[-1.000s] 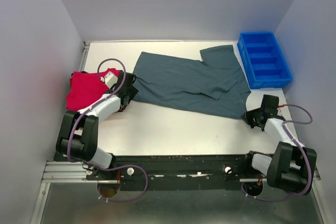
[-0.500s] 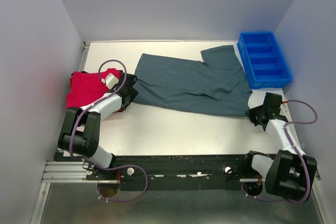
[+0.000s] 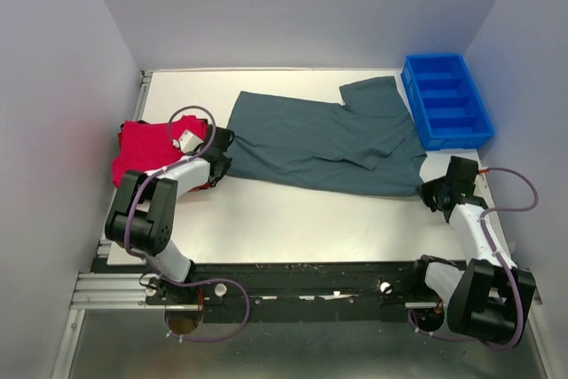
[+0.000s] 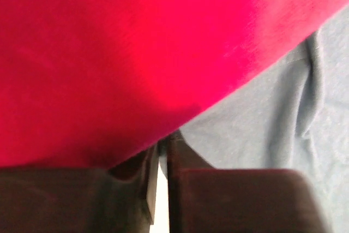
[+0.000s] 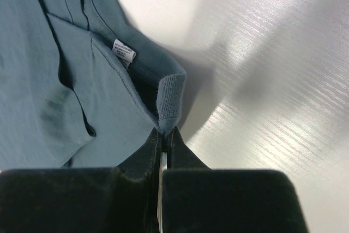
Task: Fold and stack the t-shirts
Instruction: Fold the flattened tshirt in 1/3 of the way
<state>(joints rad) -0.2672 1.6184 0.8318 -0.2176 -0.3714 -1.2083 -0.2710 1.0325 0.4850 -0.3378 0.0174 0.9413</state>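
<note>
A dark grey-teal t-shirt (image 3: 319, 139) lies spread out across the middle of the table. Left of it rests a folded red t-shirt (image 3: 142, 150). My left gripper (image 3: 218, 155) sits at the grey shirt's lower left edge, right beside the red one. In the left wrist view the red t-shirt (image 4: 109, 53) fills most of the picture, and the left gripper (image 4: 162, 144) is shut with a sliver of the grey t-shirt (image 4: 272, 129) at its tips. My right gripper (image 3: 432, 191) is shut on the grey shirt's ribbed collar (image 5: 170, 99), near the white label (image 5: 124, 52).
A blue plastic bin (image 3: 446, 100) with dividers stands at the back right, just beyond the grey shirt's sleeve. Bare white table (image 3: 302, 219) stretches between the shirt and the arm bases. Grey walls close in the left, right and back sides.
The left gripper's jaws have closed at the grey shirt's left edge. The right arm has drawn slightly rightward and away with the collar, stretching that corner.
</note>
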